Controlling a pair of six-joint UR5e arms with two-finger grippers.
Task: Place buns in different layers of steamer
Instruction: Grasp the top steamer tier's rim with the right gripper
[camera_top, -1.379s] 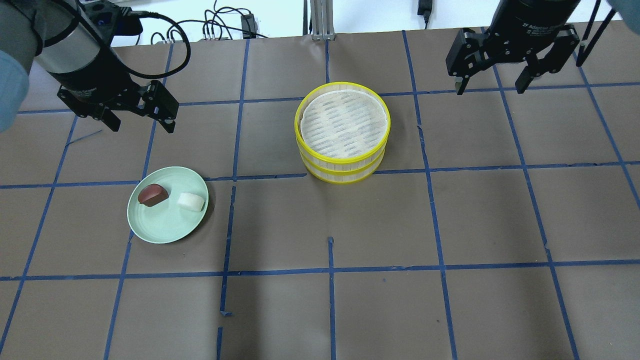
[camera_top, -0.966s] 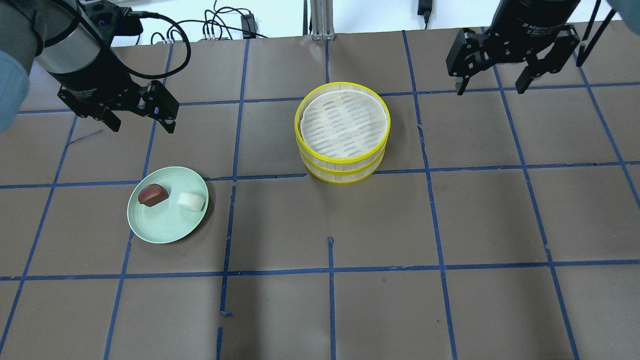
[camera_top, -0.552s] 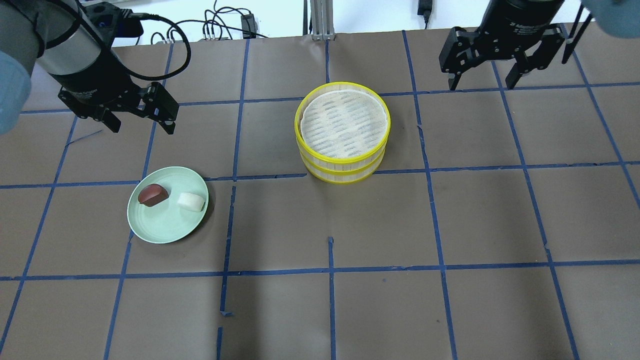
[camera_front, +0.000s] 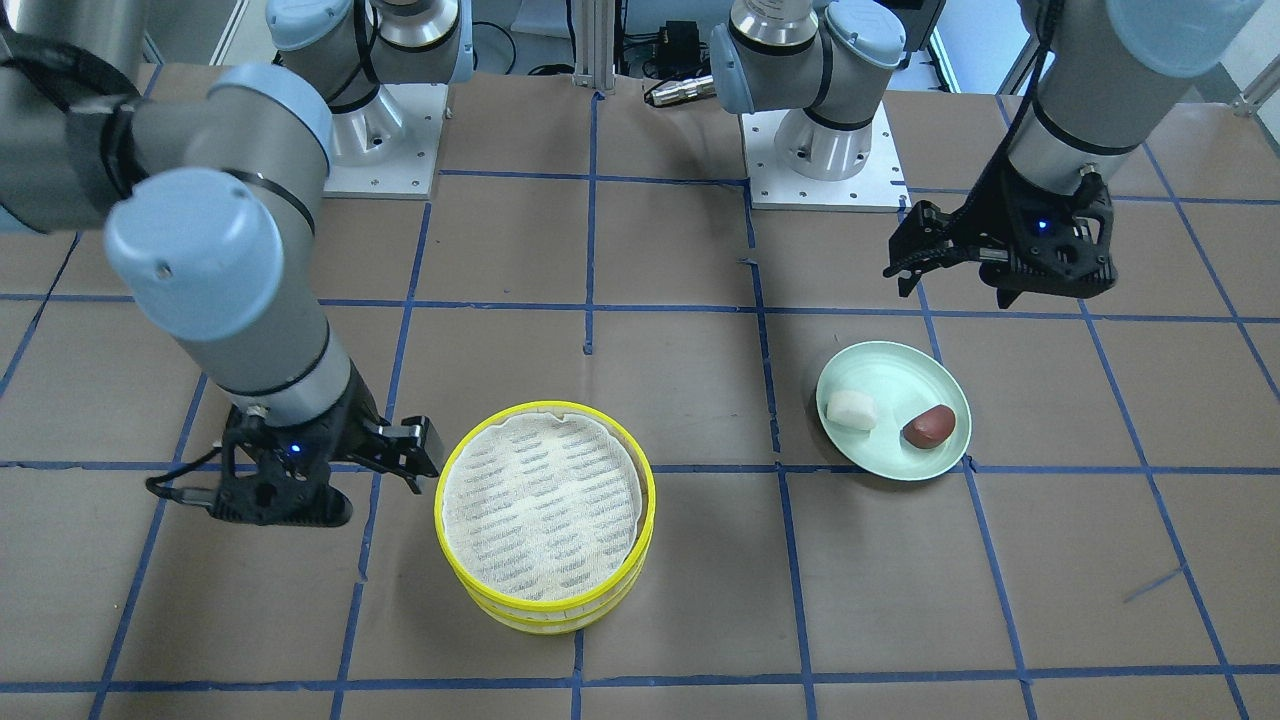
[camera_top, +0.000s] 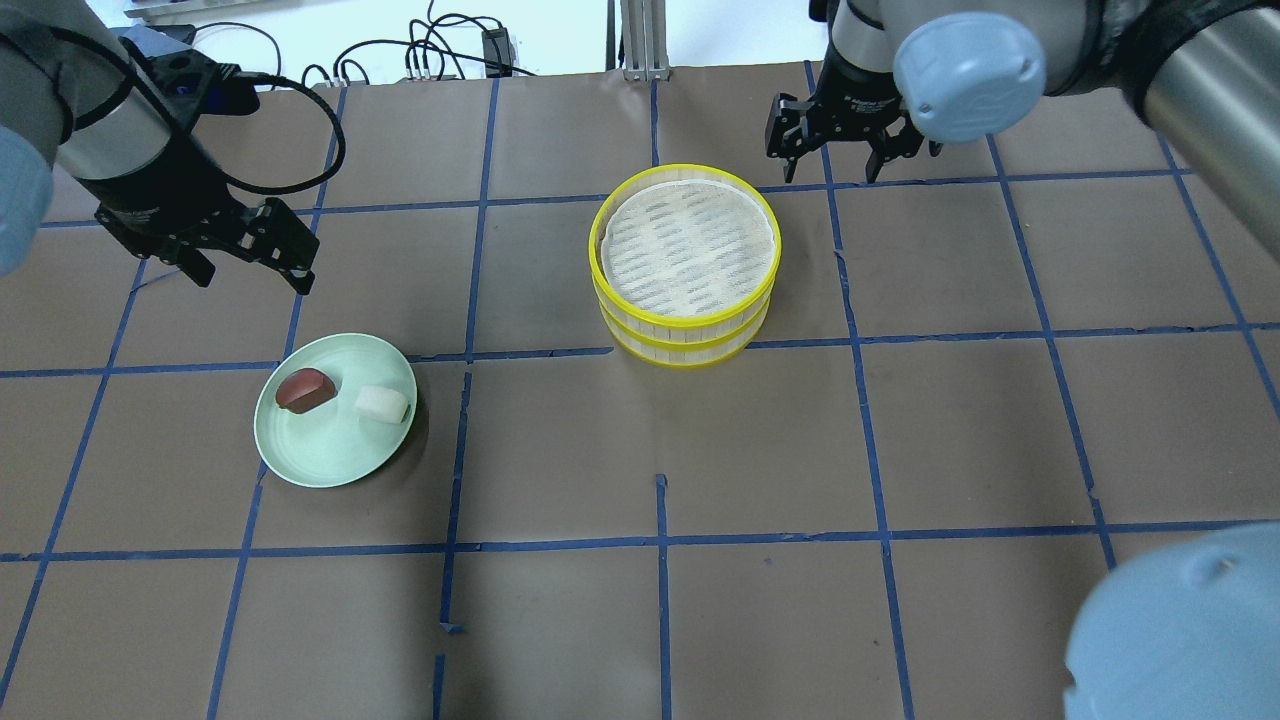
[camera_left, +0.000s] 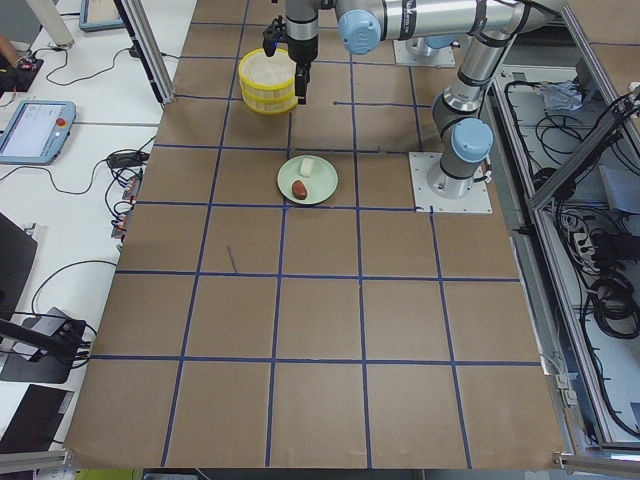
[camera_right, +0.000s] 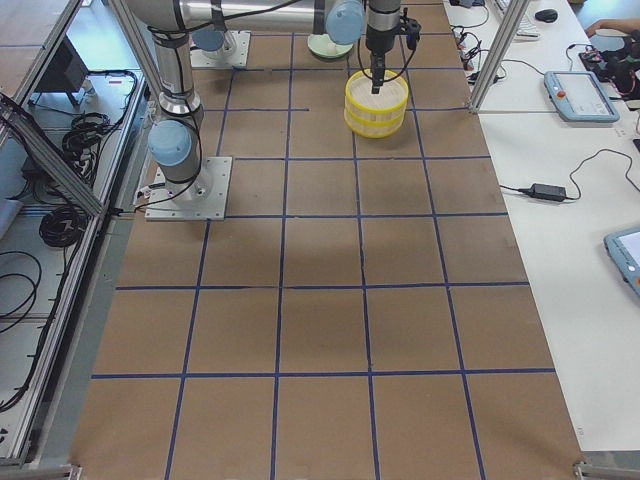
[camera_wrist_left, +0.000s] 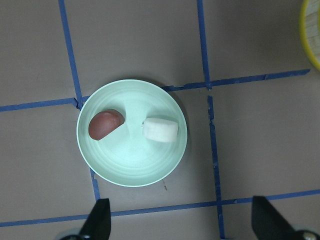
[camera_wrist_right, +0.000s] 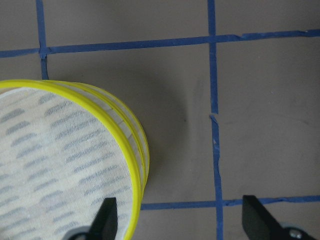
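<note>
Brown paper with a blue tape grid covers the table. From overhead, the two steamer trays stand stacked just above the frame's centre. At left centre sits the pale green plate, with the reddish-brown bun on its left and the white bun on its right, close but apart. The left gripper hangs toward the upper left of the plate, fingers spread wide. The right gripper hangs at the stack's upper right, fingers likewise apart.

In the front-facing view the stack lies lower centre with the right gripper just beside its left rim. The plate sits right of centre, below the left gripper.

Both side views show stack and plate small near the top edge.

The left wrist view looks straight down on the plate and both buns, with two fingertips wide apart at the bottom edge.

The right wrist view shows the stack at lower left, with one fingertip over its edge and the other over paper at lower right.
</note>
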